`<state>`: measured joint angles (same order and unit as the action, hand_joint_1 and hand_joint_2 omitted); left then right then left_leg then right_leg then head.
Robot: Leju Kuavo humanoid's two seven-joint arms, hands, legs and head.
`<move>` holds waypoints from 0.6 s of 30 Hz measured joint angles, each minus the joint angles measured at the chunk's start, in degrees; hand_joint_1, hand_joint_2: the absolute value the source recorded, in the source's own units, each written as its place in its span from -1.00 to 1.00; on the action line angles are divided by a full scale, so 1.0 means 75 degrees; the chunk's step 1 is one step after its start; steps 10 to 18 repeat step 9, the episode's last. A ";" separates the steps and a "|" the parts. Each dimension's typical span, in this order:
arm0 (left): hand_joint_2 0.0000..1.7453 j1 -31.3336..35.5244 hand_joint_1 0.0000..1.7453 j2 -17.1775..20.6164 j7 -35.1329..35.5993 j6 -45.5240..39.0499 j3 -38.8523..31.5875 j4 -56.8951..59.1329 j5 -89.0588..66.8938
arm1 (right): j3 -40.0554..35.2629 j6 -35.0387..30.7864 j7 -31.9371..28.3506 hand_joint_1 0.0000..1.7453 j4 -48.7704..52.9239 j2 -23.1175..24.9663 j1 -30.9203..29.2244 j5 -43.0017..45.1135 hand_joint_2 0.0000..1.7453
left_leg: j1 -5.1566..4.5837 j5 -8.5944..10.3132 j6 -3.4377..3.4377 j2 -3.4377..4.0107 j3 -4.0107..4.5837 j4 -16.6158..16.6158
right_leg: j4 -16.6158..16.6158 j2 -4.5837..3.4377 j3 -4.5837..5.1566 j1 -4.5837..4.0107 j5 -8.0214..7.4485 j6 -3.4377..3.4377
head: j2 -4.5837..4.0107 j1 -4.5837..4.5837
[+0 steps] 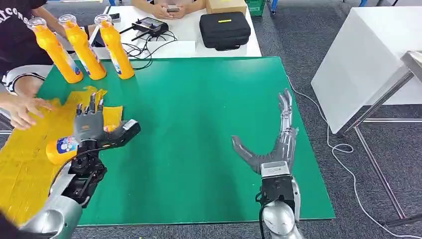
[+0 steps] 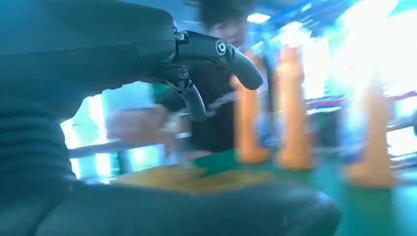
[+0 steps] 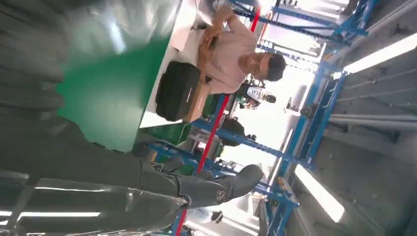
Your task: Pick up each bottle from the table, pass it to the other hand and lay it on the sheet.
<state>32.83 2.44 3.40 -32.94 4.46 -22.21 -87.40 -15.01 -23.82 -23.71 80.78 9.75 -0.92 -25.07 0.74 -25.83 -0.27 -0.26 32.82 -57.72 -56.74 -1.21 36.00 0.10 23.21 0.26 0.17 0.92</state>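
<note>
Your left hand (image 1: 97,130) hovers over the right edge of the yellow sheet (image 1: 25,149), fingers spread and holding nothing. Directly beside it, on the sheet, lies one orange bottle (image 1: 60,148) on its side, its blue label facing up; the hand's palm covers the bottle's far end, so you cannot tell whether they touch. Three more orange bottles (image 1: 82,47) stand upright in a row on the green worktop (image 1: 199,114), just beyond the sheet's far edge. A person's hand (image 1: 22,109) rests on the sheet's outer part, away from the lying bottle. Your right hand (image 1: 271,137) is well apart from the sheet, across the worktop, flat and open with fingers stretched forward. Beyond the worktop, on a white table, sits a black case (image 1: 225,30).
</note>
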 measured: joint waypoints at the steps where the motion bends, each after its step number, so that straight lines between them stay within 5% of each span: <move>1: -1.00 -0.0045 -1.00 -0.0121 -0.0343 0.0190 0.0003 -0.0314 0.0213 | 0.0061 0.0032 0.0000 -1.00 0.0037 0.0014 0.0004 0.0046 1.00 | -0.0002 0.0000 0.0000 0.0000 0.0000 0.0000 | 0.0000 0.0000 0.0000 0.0002 0.0000 0.0001 | 0.0000 0.0000; 6: -1.00 -0.0966 -1.00 -0.0556 -0.1646 0.1583 0.0283 -0.3090 0.2137 | 0.0329 0.0186 -0.0073 -1.00 0.0248 0.0020 0.0133 0.0283 1.00 | -0.0007 -0.0005 -0.0006 0.0005 0.0004 0.0000 | 0.0000 -0.0001 0.0002 0.0010 0.0000 0.0002 | 0.0000 -0.0003; 9: -1.00 -0.1558 -1.00 -0.0626 -0.3239 0.2704 0.0390 -0.4518 0.4896 | 0.0419 0.0244 -0.0273 -1.00 0.0349 0.0017 0.0241 0.0573 1.00 | -0.0006 -0.0017 -0.0010 0.0013 0.0000 0.0000 | 0.0002 -0.0009 0.0003 0.0009 0.0001 0.0002 | 0.0000 0.0006; 18: -1.00 -0.1558 -1.00 -0.0626 -0.3239 0.2704 0.0390 -0.4518 0.4896 | 0.0419 0.0244 -0.0273 -1.00 0.0349 0.0017 0.0241 0.0573 1.00 | -0.0006 -0.0017 -0.0010 0.0013 0.0000 0.0000 | 0.0002 -0.0009 0.0003 0.0009 0.0001 0.0002 | 0.0000 0.0006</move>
